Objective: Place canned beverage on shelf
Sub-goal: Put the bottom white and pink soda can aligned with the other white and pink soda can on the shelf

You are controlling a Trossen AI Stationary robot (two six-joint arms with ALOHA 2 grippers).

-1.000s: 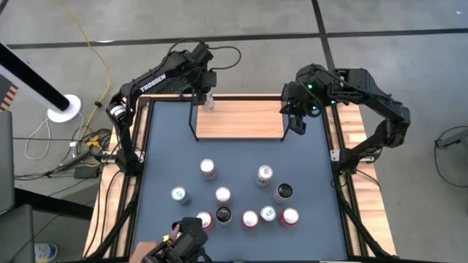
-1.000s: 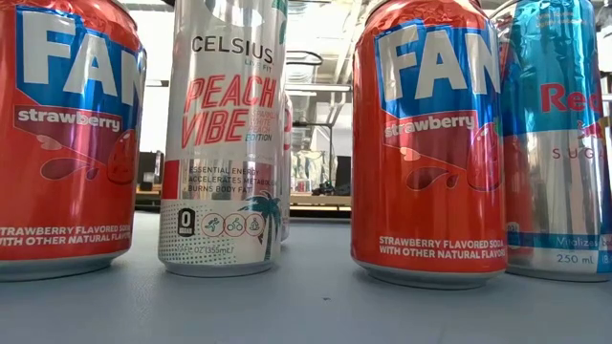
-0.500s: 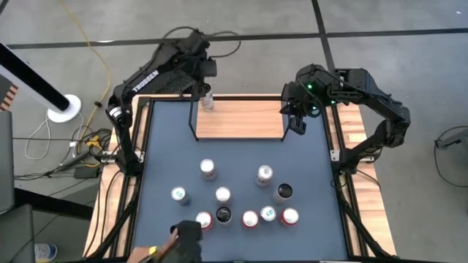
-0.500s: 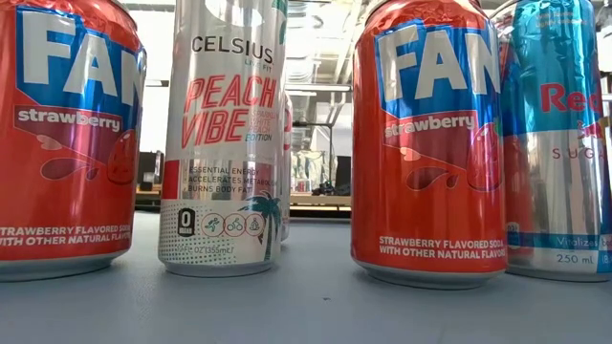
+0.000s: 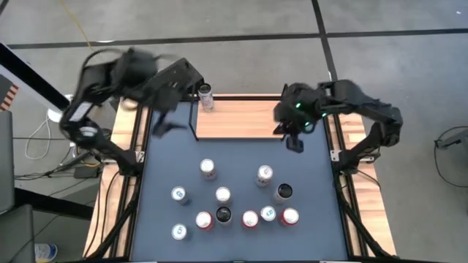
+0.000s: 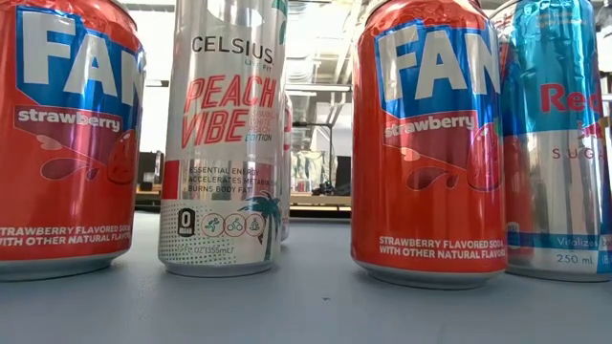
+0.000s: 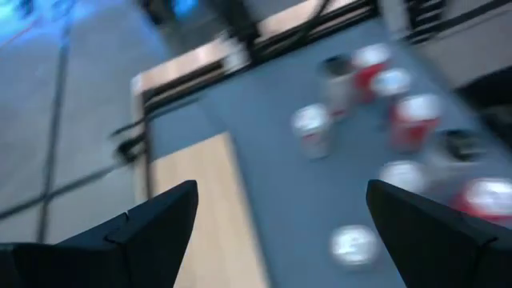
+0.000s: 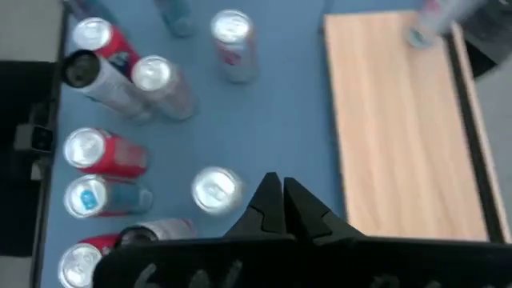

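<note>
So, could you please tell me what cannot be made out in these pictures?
- High view: the left end effector is smeared by motion.
- Low view: the small light-wood shelf with black rod uprights and the slim silver can on it are hidden behind the near red strawberry cans.
- Left wrist view: can labels are blurred.

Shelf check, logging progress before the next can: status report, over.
Left gripper open, empty, off the shelf's left end. Right gripper shut, empty, at its right end. One can upright on the shelf's back-left corner. Nothing blocking.
</note>
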